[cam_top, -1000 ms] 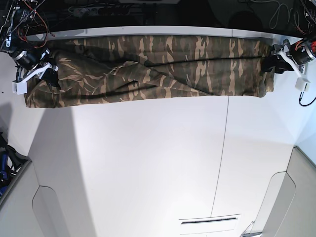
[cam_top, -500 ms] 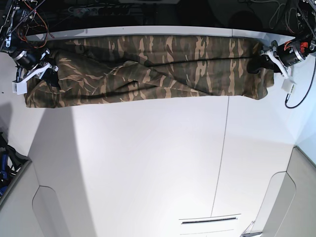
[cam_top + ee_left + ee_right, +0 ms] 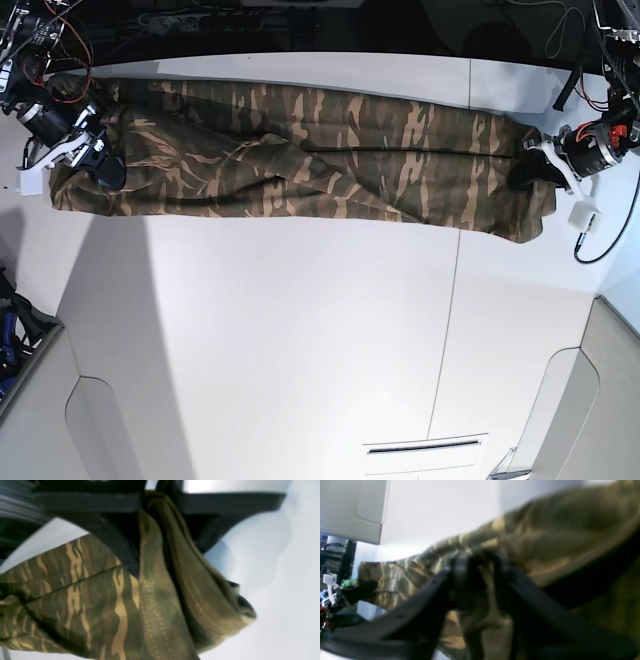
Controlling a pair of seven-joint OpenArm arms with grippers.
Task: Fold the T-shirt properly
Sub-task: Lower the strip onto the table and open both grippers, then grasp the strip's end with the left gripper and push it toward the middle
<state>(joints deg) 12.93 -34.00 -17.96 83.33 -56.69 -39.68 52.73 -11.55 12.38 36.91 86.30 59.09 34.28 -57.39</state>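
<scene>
white table (image 3: 300, 330) filled most of the base view, with a thin seam running down it right of centre. the t-shirt (image 3: 300, 150) lay along the table's far edge as a long narrow band, stretched from side to side between the two arms. a diagonal ridge of bunched cloth crossed its middle. camo streaks of olive, brown and tan showed along the whole length.

left gripper (image 3: 527, 168) sat at the band's end on the base view's right. in the left wrist view the left gripper (image 3: 160, 502) had its black jaws closed tight on a folded, stitched hem of the t-shirt (image 3: 105, 610). several layers of cloth were pinched between them, and the rest hung out toward the table (image 3: 287, 567). a dark tab showed at the tip of that fold; i couldn't tell what it was.

right gripper (image 3: 98, 160) sat on the band's other end, at the base view's left. in the right wrist view the right gripper (image 3: 480, 580) was badly blurred. its two black fingers (image 3: 460, 575) stood a little apart with cloth of the t-shirt (image 3: 545, 542) lying in the gap and over them. it looked parted, probably loose on the cloth, but i couldn't tell whether it gripped anything. the far arm showed small at that view's left edge.
</scene>
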